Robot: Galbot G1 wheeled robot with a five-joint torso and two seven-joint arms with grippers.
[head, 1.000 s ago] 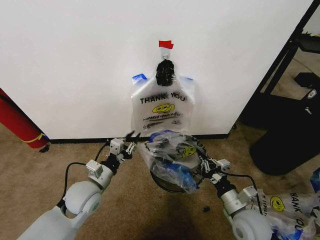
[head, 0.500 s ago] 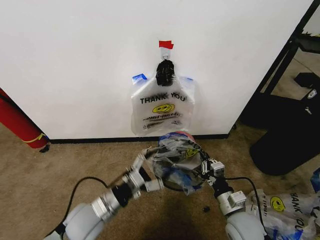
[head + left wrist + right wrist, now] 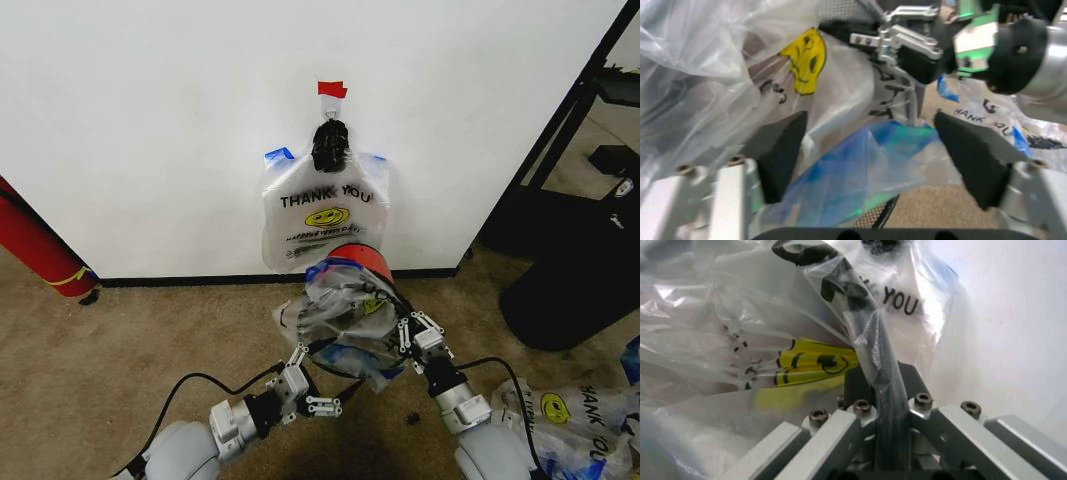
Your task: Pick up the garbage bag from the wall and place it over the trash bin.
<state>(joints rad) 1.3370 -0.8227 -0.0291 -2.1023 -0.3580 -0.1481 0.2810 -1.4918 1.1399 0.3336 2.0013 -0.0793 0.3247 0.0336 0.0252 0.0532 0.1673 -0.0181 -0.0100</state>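
The trash bin (image 3: pixel 356 264) lies tipped on the carpet below the wall (image 3: pixel 150 120), red base toward the wall and mouth toward me. A garbage bag (image 3: pixel 335 312) is crumpled over it. My right gripper (image 3: pixel 412 332) is shut on the bin's black rim (image 3: pixel 870 330) with bag plastic (image 3: pixel 740 340) wrapped over it. My left gripper (image 3: pixel 312 382) stands open at the near side of the bin's mouth, the bag's blue patch (image 3: pixel 840 185) between its pads (image 3: pixel 781 150). More bags (image 3: pixel 322 215) hang from the hook under the red tape (image 3: pixel 331 89).
A red cylinder (image 3: pixel 35 245) leans at the left wall. A large black object (image 3: pixel 570 290) and a black frame (image 3: pixel 575 110) stand at the right. Loose bags (image 3: pixel 570 420) lie by my right arm. Brown carpet lies open at the left front.
My left gripper swung from the bin's left side to the near side of its mouth. The bin has tipped further, so its red base now shows toward the wall.
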